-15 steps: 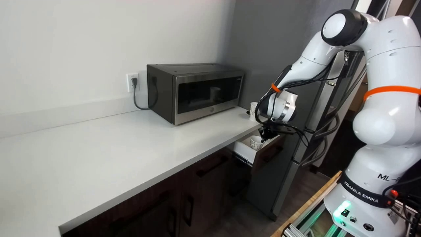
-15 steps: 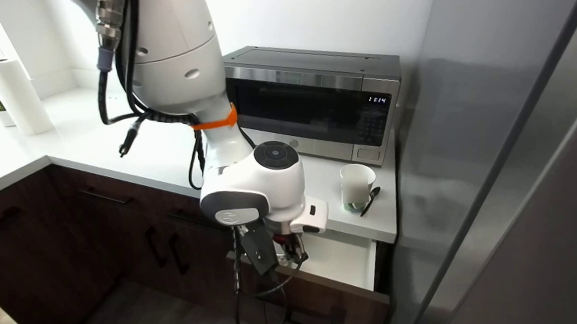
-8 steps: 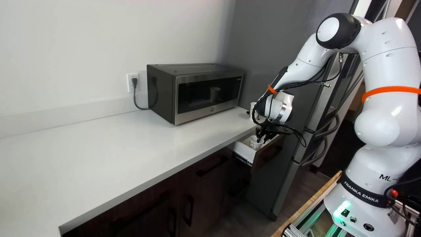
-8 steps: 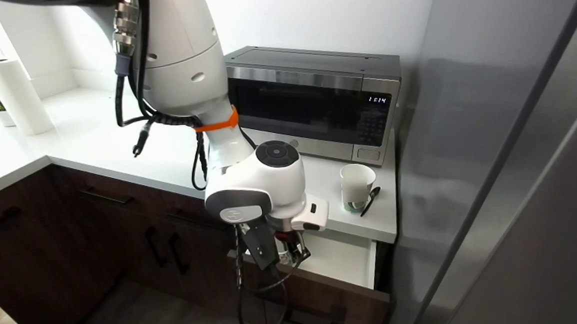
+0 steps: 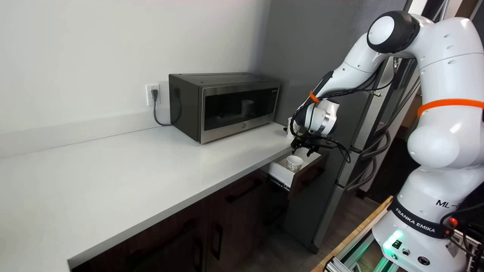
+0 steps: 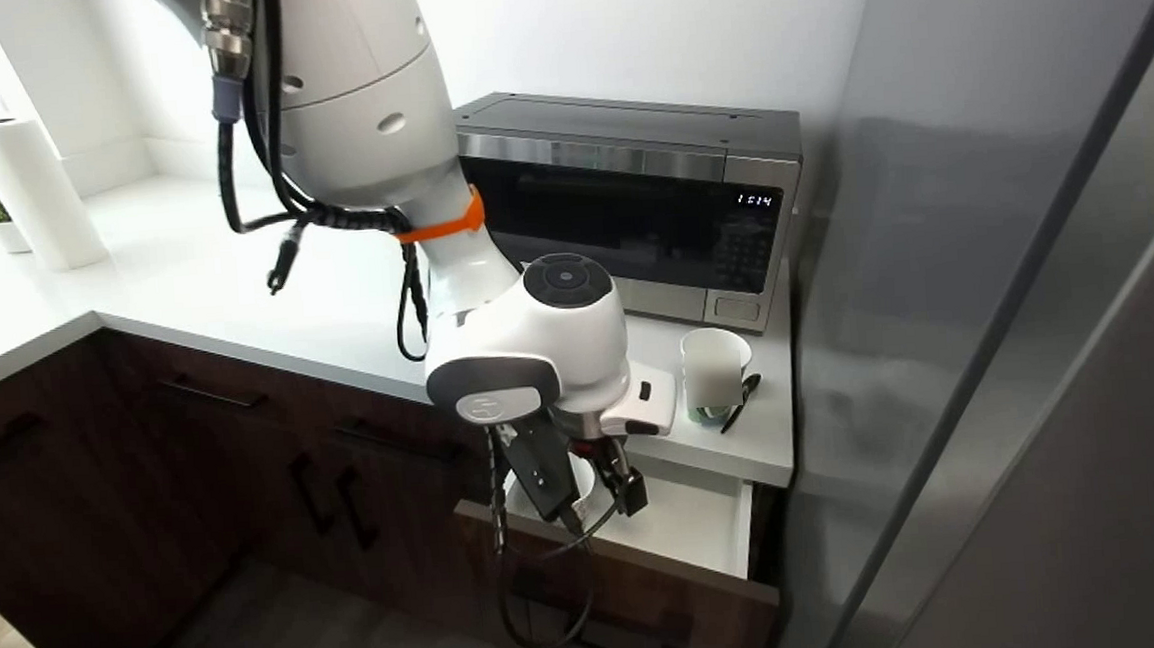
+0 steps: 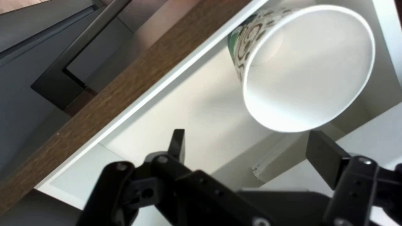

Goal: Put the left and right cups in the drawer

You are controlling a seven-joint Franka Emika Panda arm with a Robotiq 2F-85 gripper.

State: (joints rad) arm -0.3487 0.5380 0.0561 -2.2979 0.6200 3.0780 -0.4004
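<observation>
A white cup with a brown and green pattern [image 5: 294, 164] stands in the pulled-out drawer [image 5: 279, 174], at one end of it. From above, the wrist view looks into this cup's empty inside [image 7: 311, 69]. My gripper [image 7: 246, 133] is open above the drawer, its fingers wide apart with nothing between them; the cup lies off to one side, apart from the gripper as seen in an exterior view [image 5: 302, 152]. A similar cup [image 6: 715, 371] stands upright on the counter behind the drawer. In an exterior view my hand partly hides the cup in the drawer [image 6: 583, 476].
Close to the counter cup lies a black utensil [image 6: 741, 402]. Behind stands the microwave [image 6: 620, 211], with a tall grey fridge side [image 6: 935, 272] to its right. The counter edge [image 5: 181, 202] overhangs the drawer's back. Brown drawer front [image 6: 674, 594] rises at the near side.
My gripper has opened from shut at the cup's rim, letting it go, and has risen a little, shifting slightly. The cup stays in the drawer, almost unmoved.
</observation>
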